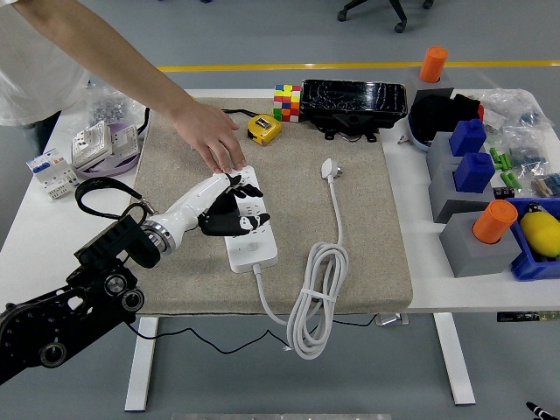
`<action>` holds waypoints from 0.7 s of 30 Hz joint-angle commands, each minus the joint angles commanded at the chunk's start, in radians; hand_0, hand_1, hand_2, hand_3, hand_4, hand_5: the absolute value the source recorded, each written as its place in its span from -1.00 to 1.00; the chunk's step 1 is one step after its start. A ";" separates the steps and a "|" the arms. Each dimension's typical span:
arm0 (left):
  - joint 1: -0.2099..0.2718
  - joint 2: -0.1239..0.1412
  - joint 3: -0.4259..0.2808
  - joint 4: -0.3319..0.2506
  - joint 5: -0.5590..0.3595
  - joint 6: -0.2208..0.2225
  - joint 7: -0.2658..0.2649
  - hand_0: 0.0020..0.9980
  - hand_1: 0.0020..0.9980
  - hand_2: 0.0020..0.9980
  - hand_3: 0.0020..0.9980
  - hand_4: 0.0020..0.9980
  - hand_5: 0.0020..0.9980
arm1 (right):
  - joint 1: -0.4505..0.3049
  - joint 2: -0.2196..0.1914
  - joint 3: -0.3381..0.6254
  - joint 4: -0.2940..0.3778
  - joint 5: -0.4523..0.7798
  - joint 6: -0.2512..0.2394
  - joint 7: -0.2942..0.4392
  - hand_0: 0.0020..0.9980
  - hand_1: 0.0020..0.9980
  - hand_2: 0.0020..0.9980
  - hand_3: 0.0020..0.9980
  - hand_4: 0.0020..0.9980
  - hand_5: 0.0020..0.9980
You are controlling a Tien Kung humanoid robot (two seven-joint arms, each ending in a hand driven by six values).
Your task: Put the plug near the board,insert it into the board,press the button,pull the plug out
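Resting our left hand (234, 215) over the board (249, 216), fingers loosely curled and holding nothing, we may be touching its sockets; contact is unclear. A person's hand (213, 137) pins the board's far end. The plug (330, 168) lies unplugged on the mat (367, 227), well right of the board, prongs pointing right, cord trailing back. Every step remains.
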 joint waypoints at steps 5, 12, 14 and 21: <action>0.008 0.004 -0.015 -0.011 -0.002 0.004 -0.004 0.29 0.42 0.42 0.28 0.54 -0.16 | -0.004 0.000 0.001 -0.002 0.000 0.000 -0.001 0.31 0.33 0.32 0.11 0.82 0.01; 0.026 0.015 -0.062 -0.038 -0.018 0.018 -0.021 0.25 0.39 0.38 0.28 0.54 -0.15 | -0.003 -0.001 0.004 0.000 -0.003 0.000 0.000 0.31 0.33 0.32 0.11 0.82 0.01; 0.034 0.018 -0.078 -0.041 -0.035 0.022 -0.028 0.25 0.39 0.38 0.28 0.54 -0.15 | -0.002 0.000 0.005 0.000 -0.003 0.000 0.000 0.31 0.33 0.32 0.11 0.82 0.01; 0.071 0.033 -0.132 -0.042 -0.092 0.056 -0.076 0.10 0.31 0.32 0.28 0.55 -0.15 | -0.001 0.000 0.003 -0.001 -0.004 0.000 0.000 0.31 0.33 0.32 0.11 0.82 0.01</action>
